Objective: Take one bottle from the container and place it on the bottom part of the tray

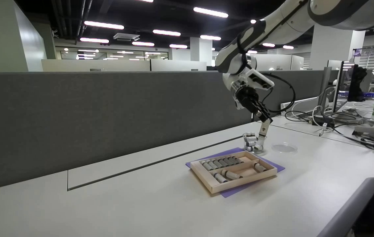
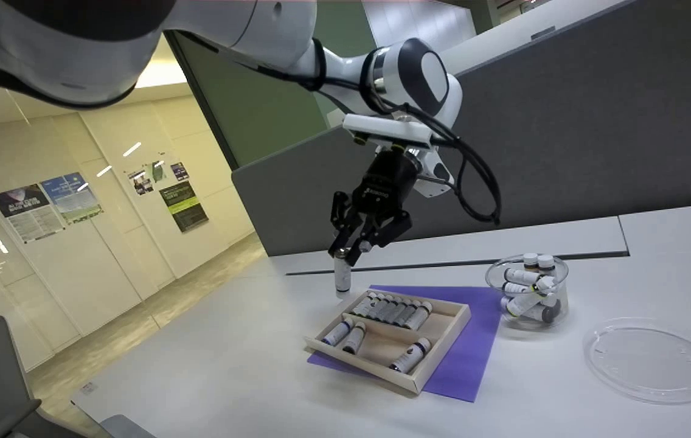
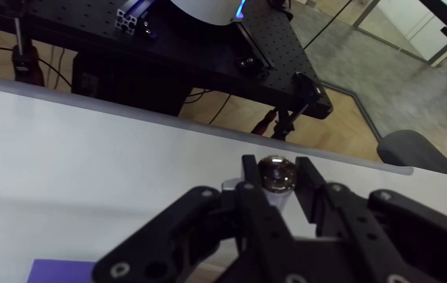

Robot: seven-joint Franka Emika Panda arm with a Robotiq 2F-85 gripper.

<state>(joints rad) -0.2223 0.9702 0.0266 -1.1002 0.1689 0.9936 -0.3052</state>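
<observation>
My gripper (image 2: 343,253) is shut on a small white-labelled bottle (image 2: 342,274), which hangs steeply below the fingertips, in the air. In an exterior view, the gripper (image 1: 266,119) and held bottle (image 1: 264,128) overlap the container in the picture. In the wrist view, the bottle's brown glassy end (image 3: 277,173) sits between the fingertips (image 3: 274,182). The clear round container (image 2: 558,316) holds several bottles; it also shows in an exterior view (image 1: 258,152). The tan wooden tray (image 2: 376,366) has several bottles in one long compartment and three in the other. Its rim (image 1: 211,189) shows too.
A purple sheet (image 2: 473,365) lies under the tray. A clear round lid (image 2: 652,362) lies flat near the container. A grey partition (image 1: 108,121) stands behind the table. Monitors and cables (image 1: 325,112) stand to the side in an exterior view. The table edge (image 3: 148,118) shows in the wrist view.
</observation>
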